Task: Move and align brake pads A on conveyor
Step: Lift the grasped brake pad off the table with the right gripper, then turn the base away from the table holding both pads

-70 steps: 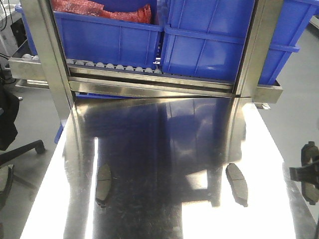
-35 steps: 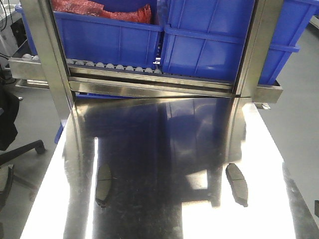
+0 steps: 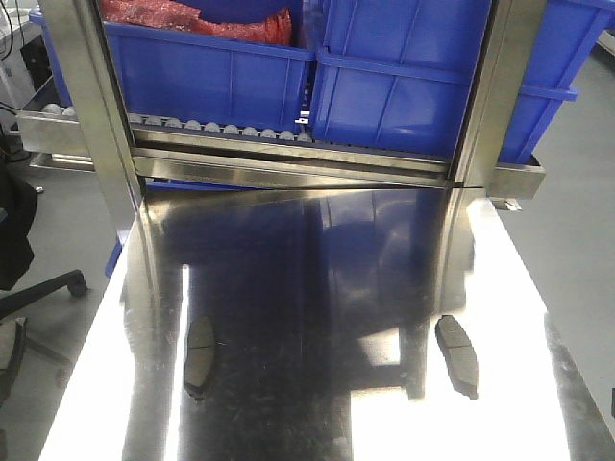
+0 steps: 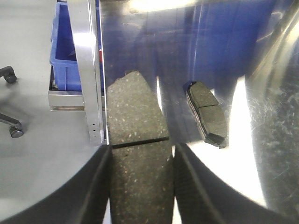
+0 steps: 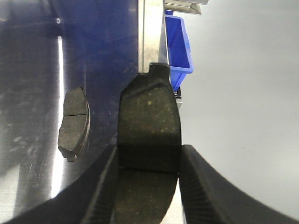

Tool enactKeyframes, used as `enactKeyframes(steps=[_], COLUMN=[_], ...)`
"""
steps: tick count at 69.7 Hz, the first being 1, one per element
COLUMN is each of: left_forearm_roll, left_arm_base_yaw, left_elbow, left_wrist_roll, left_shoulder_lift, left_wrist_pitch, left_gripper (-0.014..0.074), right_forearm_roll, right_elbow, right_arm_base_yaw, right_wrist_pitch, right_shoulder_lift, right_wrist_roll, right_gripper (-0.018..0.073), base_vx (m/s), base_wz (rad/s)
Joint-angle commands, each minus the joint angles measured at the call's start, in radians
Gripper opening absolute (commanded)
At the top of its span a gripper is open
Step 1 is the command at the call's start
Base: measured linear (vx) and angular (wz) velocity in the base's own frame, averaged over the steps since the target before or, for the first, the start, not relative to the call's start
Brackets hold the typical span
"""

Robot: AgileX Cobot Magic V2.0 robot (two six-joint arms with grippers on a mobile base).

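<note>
Blue bin (image 3: 211, 77) at 11 o'clock holds red stuff (image 3: 192, 19); left pincer (image 4: 141, 161) grips a brake pad (image 4: 135, 112), right pincer (image 5: 147, 161) grips second pad (image 5: 149, 116).

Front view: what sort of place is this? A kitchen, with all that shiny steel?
Probably a factory or workshop parts station, not a kitchen. Blue bins sit on a roller rack at the far end of the steel table, and brake pads lie on the table.

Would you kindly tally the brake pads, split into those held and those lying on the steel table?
Brake pad in the left gripper: 1
Brake pad in the right gripper: 1
Brake pads lying on the steel table: 2
Total: 4
</note>
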Motion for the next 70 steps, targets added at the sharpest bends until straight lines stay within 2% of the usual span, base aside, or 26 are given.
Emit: enactKeyframes(steps=[1, 70], left_forearm_roll=[0.004, 0.004], left_arm_base_yaw=[-0.005, -0.005], left_elbow=[-0.029, -0.029], left_wrist_roll=[-0.003, -0.003], left_shoulder_lift=[-0.002, -0.002], left_wrist_pitch=[-0.083, -0.083], left_gripper=[0.0065, 0.0065], right_forearm_roll=[-0.004, -0.005], right_elbow=[-0.028, -0.028], right_arm_base_yaw=[-0.004, -0.005], right_wrist_pitch=[-0.083, -0.083], right_shoulder_lift=[-0.002, -0.002], right_wrist_roll=[-0.008, -0.008], right_gripper=[0.0149, 0.015], base_vx=[0.0, 0.0], base_wz=[0.0, 0.0])
